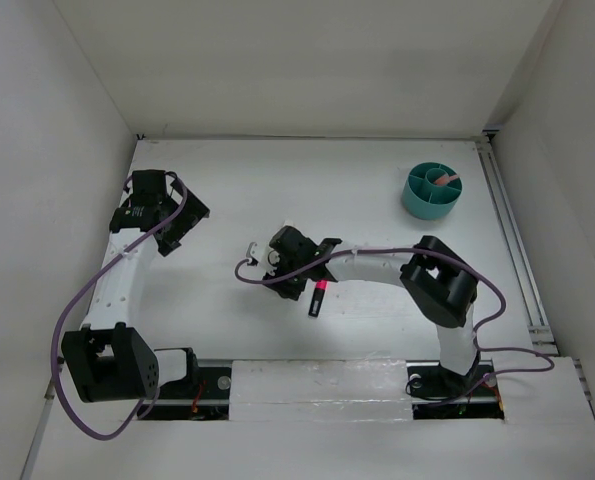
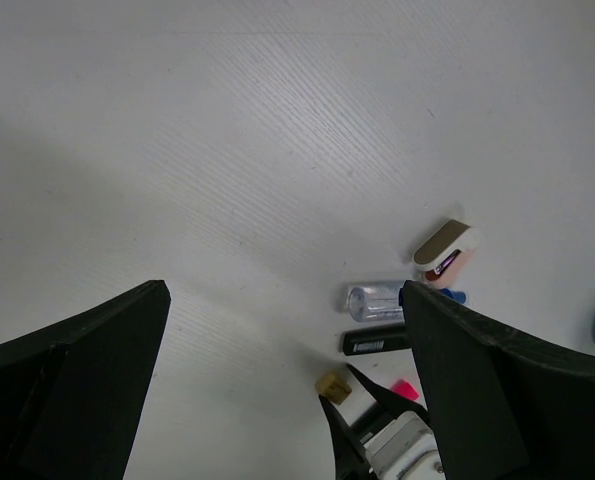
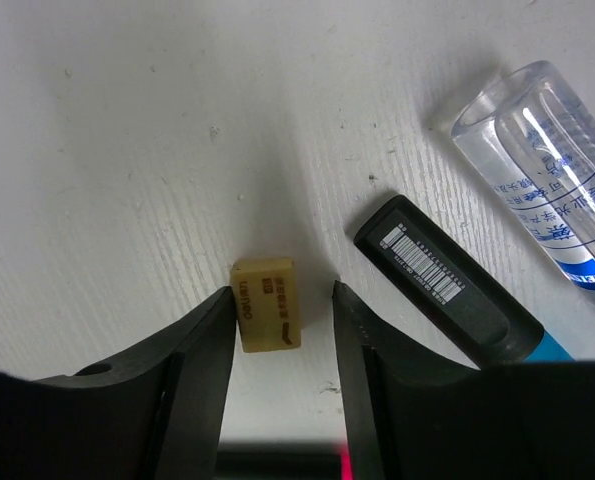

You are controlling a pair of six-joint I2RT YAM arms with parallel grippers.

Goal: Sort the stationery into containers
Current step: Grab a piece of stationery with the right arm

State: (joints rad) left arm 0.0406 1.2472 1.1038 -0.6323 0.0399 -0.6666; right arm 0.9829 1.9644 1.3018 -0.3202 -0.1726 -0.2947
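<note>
A small tan block [image 3: 267,304] lies on the white table between the fingers of my right gripper [image 3: 282,300]. The left finger touches it and the right finger stands a little apart, so the jaws are open around it. Just to its right lie a black highlighter [image 3: 447,282] with a blue cap and a clear tube [image 3: 542,160]. The left wrist view shows the tan block [image 2: 333,384], the clear tube [image 2: 375,300], the black highlighter [image 2: 377,342] and a small white and pink stapler. My left gripper [image 2: 285,290] hangs wide open, holding nothing. The teal cup [image 1: 422,208] stands at the back right with a pink pen [image 1: 445,180] in it.
A pink-capped highlighter [image 1: 318,298] lies under the right forearm, just to the right of the right gripper [image 1: 277,265]. My left gripper [image 1: 182,225] sits at the far left, away from the items. White walls enclose the table on three sides.
</note>
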